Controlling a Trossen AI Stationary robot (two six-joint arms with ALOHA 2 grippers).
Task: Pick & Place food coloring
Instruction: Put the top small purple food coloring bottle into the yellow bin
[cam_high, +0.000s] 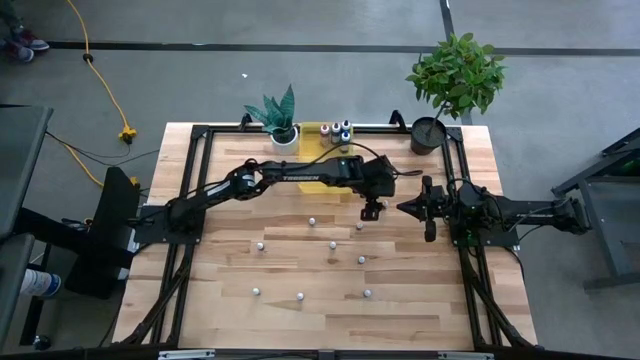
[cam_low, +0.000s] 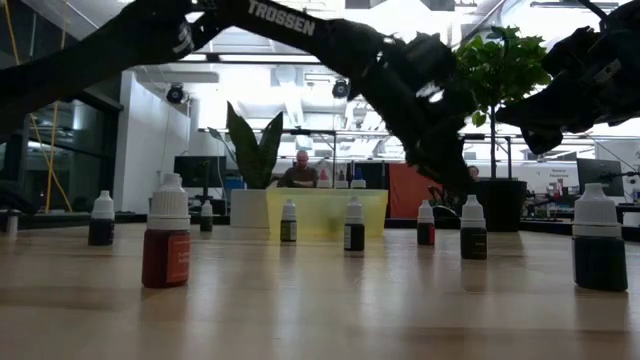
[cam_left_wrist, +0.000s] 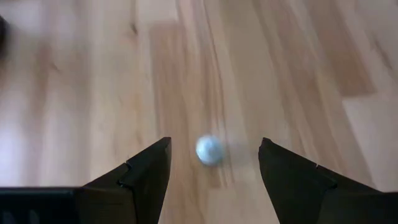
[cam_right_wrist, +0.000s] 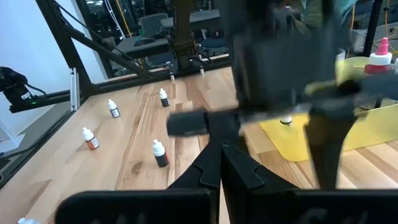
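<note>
Left wrist view shows the left tool (cam_left_wrist: 211, 171) open, hovering over one white-capped bottle (cam_left_wrist: 209, 150) on the counter (cam_left_wrist: 81, 93) — lower centre, between its fingers, upright (right tool (cam_high: 428, 208) closed, farther).

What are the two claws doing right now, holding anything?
Left gripper: open, empty, hovering over a white-capped food coloring bottle.
Right gripper: shut, empty, waiting beside the left arm.
</note>
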